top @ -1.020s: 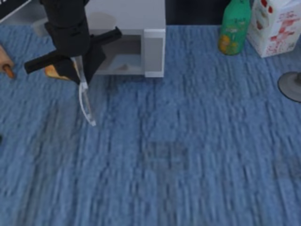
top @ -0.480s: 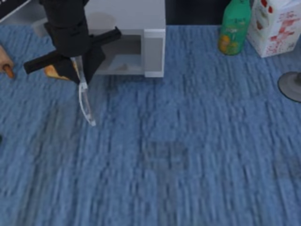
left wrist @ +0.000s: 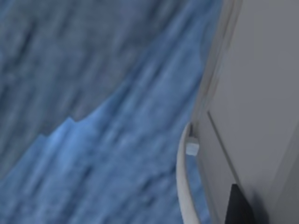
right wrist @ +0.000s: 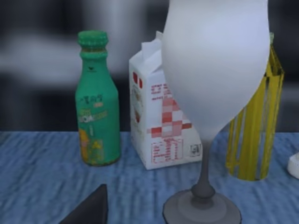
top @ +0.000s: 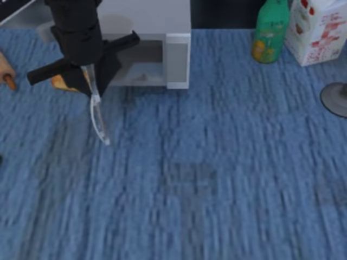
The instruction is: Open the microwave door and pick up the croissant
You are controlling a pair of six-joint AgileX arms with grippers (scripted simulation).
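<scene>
Nothing has shifted since the earlier frames. Left hand (top: 89, 76) hangs at the open door (top: 99, 119), which juts toward 6 o'clock from the microwave (top: 162, 21); whether its fingers grip the door I cannot tell. Croissant (top: 60, 83) lies on the surface (top: 217, 179) just at the hand's 9 o'clock, far nearer this arm. Right hand is out of view.
</scene>
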